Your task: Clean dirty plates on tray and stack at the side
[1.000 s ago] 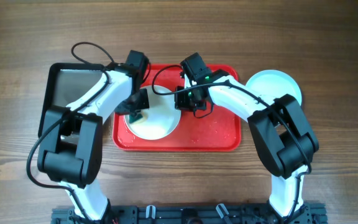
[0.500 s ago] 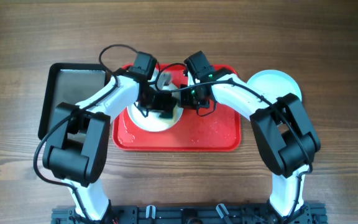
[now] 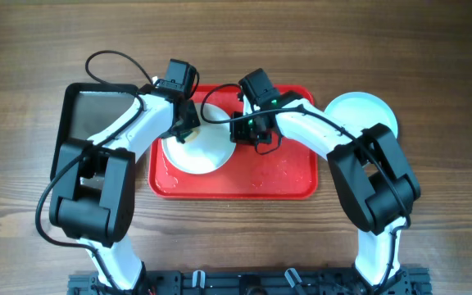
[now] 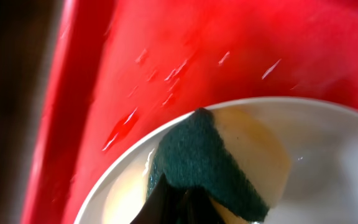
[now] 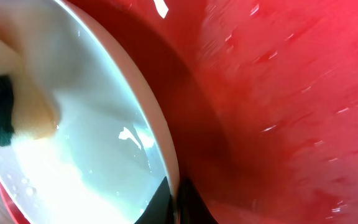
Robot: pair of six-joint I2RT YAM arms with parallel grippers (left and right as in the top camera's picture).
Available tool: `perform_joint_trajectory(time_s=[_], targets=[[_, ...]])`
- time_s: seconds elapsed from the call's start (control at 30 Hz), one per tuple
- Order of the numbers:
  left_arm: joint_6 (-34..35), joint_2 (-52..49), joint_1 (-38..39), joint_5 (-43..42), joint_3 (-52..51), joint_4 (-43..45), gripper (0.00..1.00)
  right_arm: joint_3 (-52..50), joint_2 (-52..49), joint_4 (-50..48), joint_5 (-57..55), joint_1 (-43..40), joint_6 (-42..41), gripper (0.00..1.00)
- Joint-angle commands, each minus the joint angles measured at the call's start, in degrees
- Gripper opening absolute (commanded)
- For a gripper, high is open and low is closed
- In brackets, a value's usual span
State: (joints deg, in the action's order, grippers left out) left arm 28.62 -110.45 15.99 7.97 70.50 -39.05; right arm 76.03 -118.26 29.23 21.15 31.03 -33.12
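Plates first: the one in hand is the white plate, lying in the left half of the red tray. Its right rim looks lifted a little off the tray floor, to judge by the shadow under it in the right wrist view. My right gripper is clenched on that rim, steadying it. My left gripper is clamped on a sponge, green scouring face over a yellow body, pressed on the plate's far-left part near the rim. I judge this to be the scrubbing step, with stacking not yet done for this plate.

On the counter, pale plates lie just beside the tray's right rim; how many I cannot tell.

Next I would sweep the sponge across the rest of the plate face. The right grip must hold firm so the wet plate does not slip. Then I would carry it over the right rim to the stack.

The tray's right half is bare and wet. The sponge is close to the tray's left wall, and a dark metal tray lies just beyond. Both wrists are near each other over the plate, so rightward strokes must be short.
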Motion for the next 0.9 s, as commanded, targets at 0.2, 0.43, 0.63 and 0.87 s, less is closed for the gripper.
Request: perform_joint_trajectory(time_s=[0.2, 0.43, 0.63, 0.87], targets=[[-20.09, 0.39, -3.91, -24.68, 10.6, -24.04, 0.04, 0.02, -1.44, 1.86, -0.48, -0.72, 0.33, 0.04], [-15.52, 0.66, -12.28, -25.51, 18.86, -22.97, 0.04, 0.04, 0.09, 4.33, 2.43, -1.38, 3.17, 0.04], [-13.18, 0.63, -16.48, -25.51, 18.75, -22.1, 0.04, 0.04, 8.66, 7.65, -7.45, -1.64, 4.66, 0.04], [-13.14, 0.61, -15.74, -25.49, 18.6, -21.59, 0.04, 0.04, 23.93, 17.18, -33.24, -1.11, 7.45, 0.04]])
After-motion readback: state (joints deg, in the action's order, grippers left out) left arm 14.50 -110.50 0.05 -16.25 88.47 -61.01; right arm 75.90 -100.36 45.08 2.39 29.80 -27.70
